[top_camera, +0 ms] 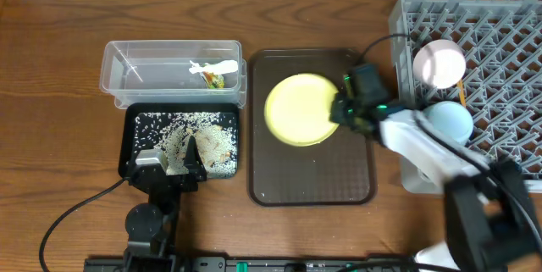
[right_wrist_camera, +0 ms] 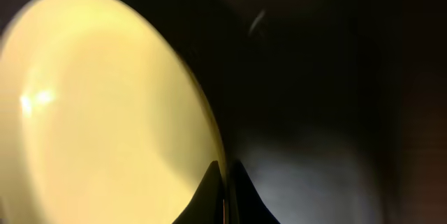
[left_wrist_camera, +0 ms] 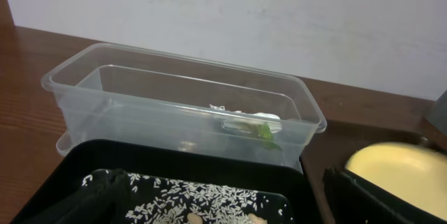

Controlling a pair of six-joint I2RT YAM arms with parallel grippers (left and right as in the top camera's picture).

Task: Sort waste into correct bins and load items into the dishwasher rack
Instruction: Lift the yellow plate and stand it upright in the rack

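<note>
The yellow plate (top_camera: pixel 301 109) is being lifted off the brown tray (top_camera: pixel 313 174), and my right gripper (top_camera: pixel 343 107) is shut on its right rim. In the right wrist view the fingertips (right_wrist_camera: pixel 225 189) pinch the thin edge of the plate (right_wrist_camera: pixel 105 112). My left gripper (top_camera: pixel 174 158) hangs open over the black tray (top_camera: pixel 129 136), which holds rice and beige scraps (top_camera: pixel 199 136). Its fingers (left_wrist_camera: pixel 363 199) stand wide apart above the rice (left_wrist_camera: pixel 202 199). The green-and-yellow wrapper (top_camera: pixel 213 73) lies in the clear tub (top_camera: pixel 169 69). The pinkish bowl (top_camera: pixel 439 62) and the light-blue bowl (top_camera: pixel 447 122) sit in the grey rack (top_camera: pixel 508 26).
A thin wooden stick (top_camera: pixel 461 94) shows between the two bowls in the rack. The clear tub (left_wrist_camera: pixel 181 105) stands directly behind the black tray (left_wrist_camera: pixel 209 161). The right arm reaches across the rack's left front corner. A cable runs along the table at the front left.
</note>
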